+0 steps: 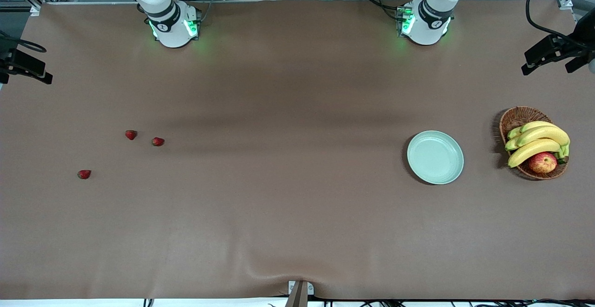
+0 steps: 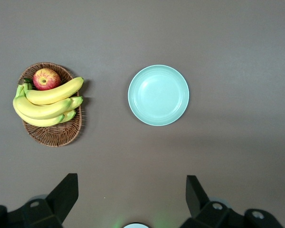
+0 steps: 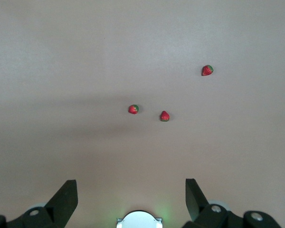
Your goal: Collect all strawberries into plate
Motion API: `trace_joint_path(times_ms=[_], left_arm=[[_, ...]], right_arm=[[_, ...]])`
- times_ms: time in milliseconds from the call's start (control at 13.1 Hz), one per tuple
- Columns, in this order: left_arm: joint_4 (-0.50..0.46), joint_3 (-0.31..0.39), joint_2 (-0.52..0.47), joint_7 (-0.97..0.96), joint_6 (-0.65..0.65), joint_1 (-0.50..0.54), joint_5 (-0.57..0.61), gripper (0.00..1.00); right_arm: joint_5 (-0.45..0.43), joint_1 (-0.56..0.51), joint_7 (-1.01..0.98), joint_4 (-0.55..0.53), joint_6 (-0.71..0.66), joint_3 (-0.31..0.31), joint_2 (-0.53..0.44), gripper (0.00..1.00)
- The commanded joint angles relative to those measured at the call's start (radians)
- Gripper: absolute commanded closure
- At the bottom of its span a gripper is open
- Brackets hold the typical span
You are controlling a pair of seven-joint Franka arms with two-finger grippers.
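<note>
Left claw [image 2: 132, 199] wide open, right claw [image 3: 131, 199] likewise, both empty

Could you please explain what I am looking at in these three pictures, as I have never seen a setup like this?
These are two robot arms bolted along one edge of a brown table. The wide picture comes from a high camera facing them. The other two come from cameras on each arm's wrist, looking down past its own fingers.

The left gripper is open over the table near the pale green plate, which holds nothing. Beside the plate sits a wicker basket with bananas and an apple.

The right gripper is open too, above three strawberries lying toward the right arm's end of the table.

Neither gripper holds anything; both arms wait.
</note>
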Motion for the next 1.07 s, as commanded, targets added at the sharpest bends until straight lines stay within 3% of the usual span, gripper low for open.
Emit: trace_joint_path(times_ms=[0,228,609,990], left_arm=[[0.025,-0.006,0.013,0.012,-0.007,0.003,0.021,0.0],[0.024,-0.005,0.019,0.0,-0.007,0.009,0.021,0.0],[-0.027,-0.005,0.042,0.006,0.025,0.014,0.019,0.0],[-0.248,-0.009,0.041,0.003,0.299,0.006,0.019,0.0]], right_arm=[[0.007,-0.01,-0.011,0.021,-0.003,0.003,0.006,0.0],[0.007,-0.013,-0.012,0.021,0.007,0.004,0.01,0.0],[0.001,-0.008,-0.004,-0.033,0.135,0.008,0.05,0.0],[0.006,-0.017,-0.012,-0.079,0.255,0.008,0.128,0.0]])
